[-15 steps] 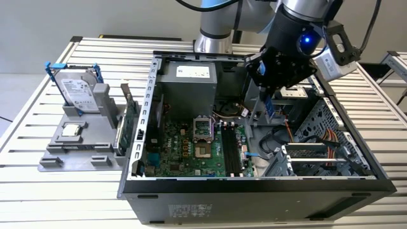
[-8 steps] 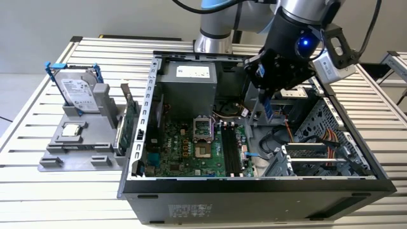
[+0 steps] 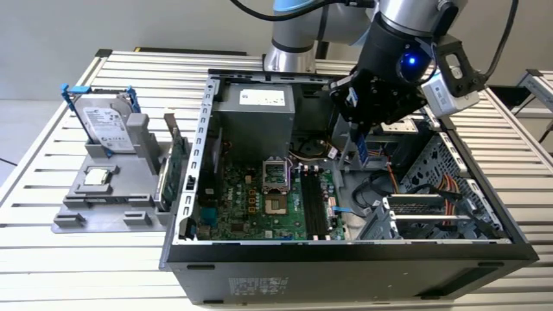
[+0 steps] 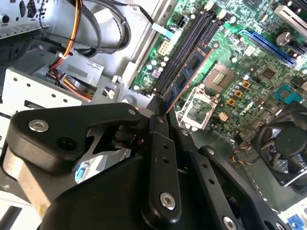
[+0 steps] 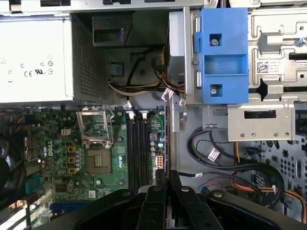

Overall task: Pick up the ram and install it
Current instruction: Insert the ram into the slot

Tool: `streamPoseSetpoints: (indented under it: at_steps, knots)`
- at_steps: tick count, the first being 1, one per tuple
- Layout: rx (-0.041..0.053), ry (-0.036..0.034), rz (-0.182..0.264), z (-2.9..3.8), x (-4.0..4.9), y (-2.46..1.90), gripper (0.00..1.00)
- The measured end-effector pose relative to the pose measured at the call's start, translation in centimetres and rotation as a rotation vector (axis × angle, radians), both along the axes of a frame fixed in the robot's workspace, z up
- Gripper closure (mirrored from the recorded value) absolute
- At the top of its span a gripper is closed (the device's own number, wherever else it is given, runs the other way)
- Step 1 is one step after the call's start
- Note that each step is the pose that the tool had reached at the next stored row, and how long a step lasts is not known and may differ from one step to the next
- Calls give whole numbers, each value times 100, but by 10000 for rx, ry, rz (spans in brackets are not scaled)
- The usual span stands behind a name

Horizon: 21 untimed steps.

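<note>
Second wrist view shows the tool (image 4: 158,109) with its black fingers (image 4: 159,139) pressed together on one end of the ram (image 4: 188,71), a thin long stick that juts out from the fingertips over the motherboard (image 4: 240,72). The stick runs parallel to the dark memory slots (image 4: 192,33) and appears to hang off to their side, high above the board, not seated, though the gap is hard to judge. The processor socket (image 4: 218,76) lies beside it, and a fan (image 4: 285,143) sits further off.

In the first wrist view the ram (image 5: 166,139) is edge-on, a narrow line between the memory slots (image 5: 139,148) and the metal drive cage (image 5: 261,124), with the tool (image 5: 166,175) pinched around it.

In the exterior view the tool (image 3: 353,137) hangs inside the open computer case (image 3: 346,265), which lies on the slatted surface (image 3: 87,272). On the exterior view's left, well apart from the tool, a grey stand (image 3: 112,194) holds a hard drive (image 3: 105,126) in a blue frame and a green card (image 3: 175,167).
</note>
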<state>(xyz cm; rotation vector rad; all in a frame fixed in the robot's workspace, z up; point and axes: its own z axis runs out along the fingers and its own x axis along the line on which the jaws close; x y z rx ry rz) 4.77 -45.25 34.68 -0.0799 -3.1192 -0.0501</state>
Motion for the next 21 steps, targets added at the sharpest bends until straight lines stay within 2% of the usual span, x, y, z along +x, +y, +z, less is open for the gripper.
streamPoseSetpoints:
  at_steps: [5, 10, 16, 21]
  knots:
    - [5, -1, -3, -13, -2, -4, 100]
    - [2, -1, 22, -72, -4, -17, 100]
    - [6, -1, 373, -136, -12, -37, 100]
    - [6, 0, 410, -181, -21, -45, 100]
